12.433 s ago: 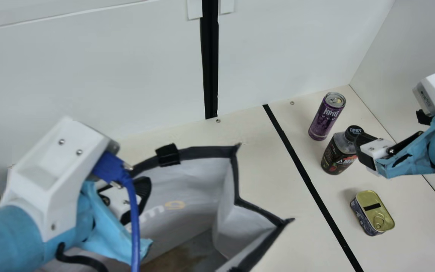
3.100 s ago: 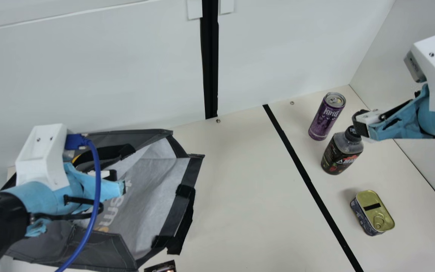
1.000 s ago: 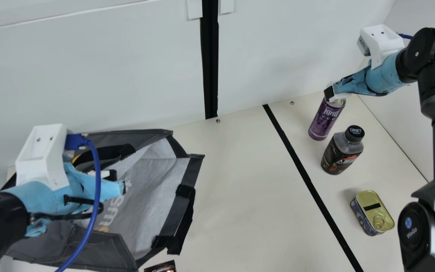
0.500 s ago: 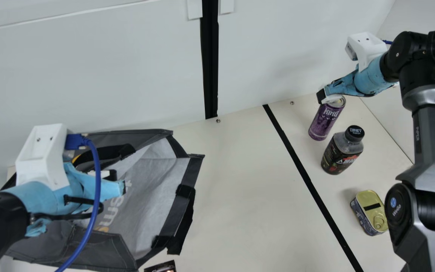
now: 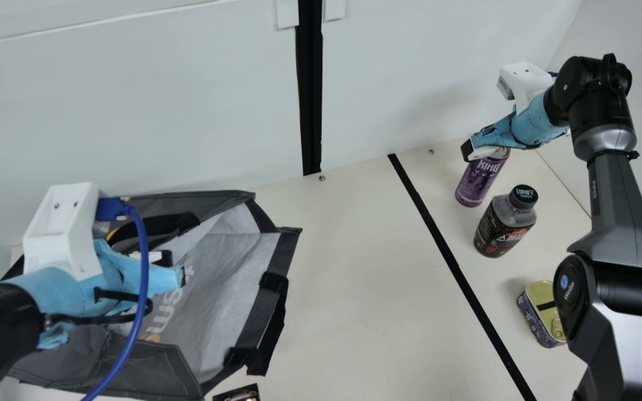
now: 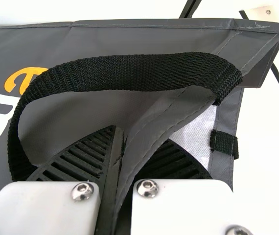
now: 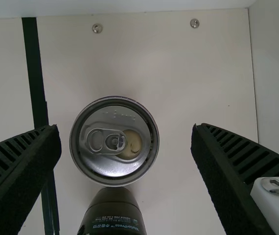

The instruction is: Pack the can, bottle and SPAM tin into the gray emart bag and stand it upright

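The can [image 5: 474,184] stood with its long axis upright, just below the right gripper [image 7: 126,128], which was the nearer one and had its fingers wide apart (the can appeared between them, slightly closer to the black strip's [image 7: 34,73] side).

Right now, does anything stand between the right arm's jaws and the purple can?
Nothing visible does. The right gripper hangs over the can with its jaws open, and the bottle stands beside the can, not between them.
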### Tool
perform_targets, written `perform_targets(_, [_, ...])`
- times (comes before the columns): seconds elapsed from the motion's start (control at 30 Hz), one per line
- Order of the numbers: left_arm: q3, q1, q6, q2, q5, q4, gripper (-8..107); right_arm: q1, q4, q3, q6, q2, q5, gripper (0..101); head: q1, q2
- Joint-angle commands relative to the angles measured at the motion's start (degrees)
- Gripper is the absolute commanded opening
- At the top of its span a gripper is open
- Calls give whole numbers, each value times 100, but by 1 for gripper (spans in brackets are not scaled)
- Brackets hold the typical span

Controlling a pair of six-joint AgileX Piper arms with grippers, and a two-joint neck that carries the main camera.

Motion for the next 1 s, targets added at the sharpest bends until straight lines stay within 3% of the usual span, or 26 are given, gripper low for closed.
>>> perform_targets(0.0, [0,0,0,0,0,0,-8,-8,-8,-14,-3,50,8,95,-130,-14])
perform_targets(0.07, [0,0,0,0,0,0,-8,-13,-5,-22,-15,101,8,95,-130,-14])
perform_targets(0.53, [0,0,0,0,0,0,-8,-15,149,-29,-62,257,8,1,-130,-14])
perform_targets(0.97, [0,0,0,0,0,0,-8,51,272,-63,-189,17,8,0,-130,-14])
